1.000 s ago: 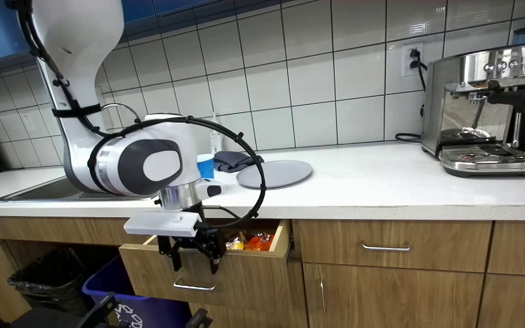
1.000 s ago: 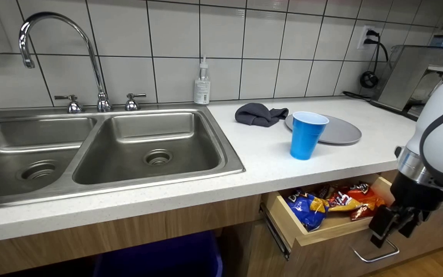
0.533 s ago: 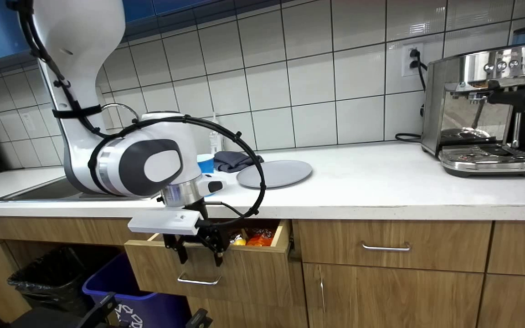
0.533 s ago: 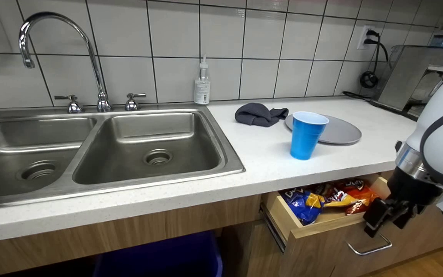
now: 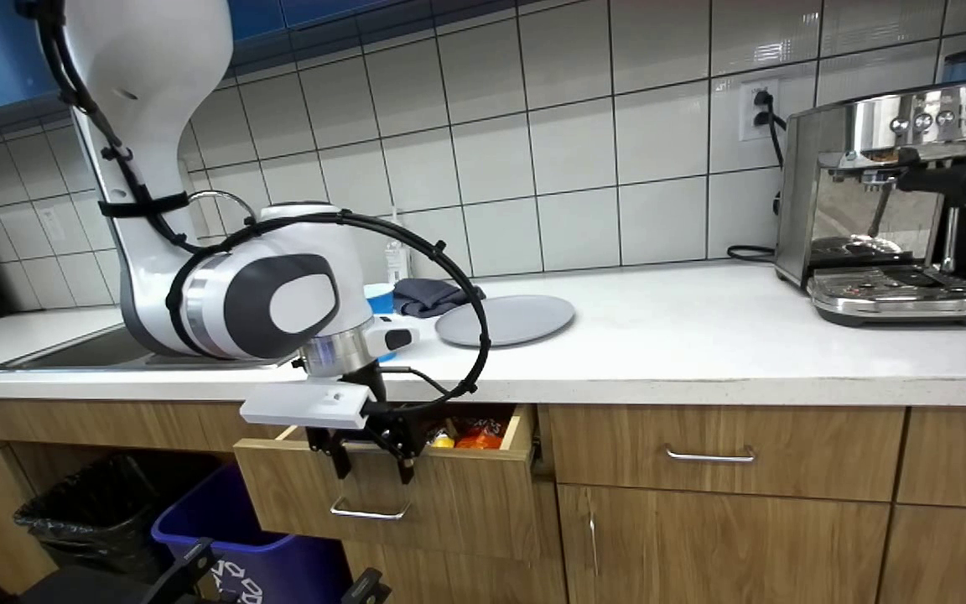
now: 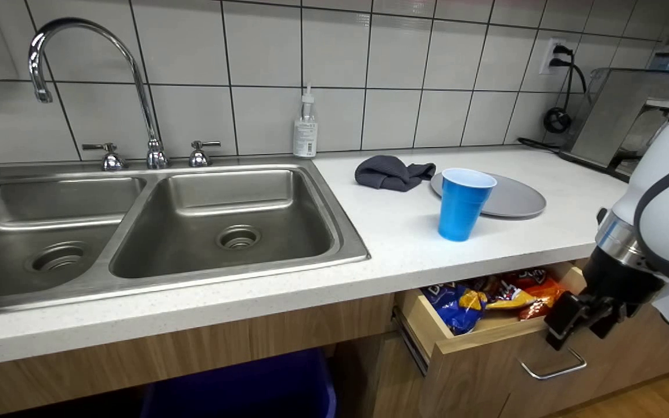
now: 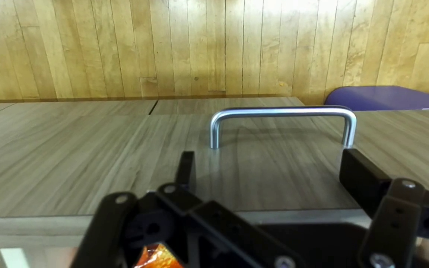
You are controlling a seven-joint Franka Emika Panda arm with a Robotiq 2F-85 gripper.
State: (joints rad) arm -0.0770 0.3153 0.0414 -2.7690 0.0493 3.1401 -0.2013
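Drawer [image 6: 485, 371] is partway out below the counter [image 5: 701, 391], its front panel [image 5: 466, 512] facing the room; that panel's long axis runs along the counter. Handle [image 7: 283, 111] is a bent metal bar, long axis level and parallel to the panel's top edge, bow pointing out from the wood.

Your gripper [image 7: 268, 163] is empty, fingers [image 7: 363, 178] wide apart, tips pointing down on the outer side of the panel, just above the handle. Tip-to-tip line runs about parallel to the bar. You can't tell from these views whether the fingers touch the panel.

In the drawer you've got a blue bag [image 6: 459, 313] by the side with the slide rail [image 6: 410, 339], an orange-red bag [image 6: 543, 293] nearer your gripper, a yellow-and-red bag [image 6: 509, 297] between them.

Blue cup [image 6: 463, 209] stands upright on the counter, just in front of a gray plate [image 6: 514, 197]; dark cloth [image 6: 389, 173] lies just beside the plate. Sink [image 6: 128, 225] is farther along, faucet [image 6: 156, 155] behind its basins. Blue bin [image 5: 303, 575] sits under the counter; coffee machine [image 5: 810, 201] stands farther along the other way.
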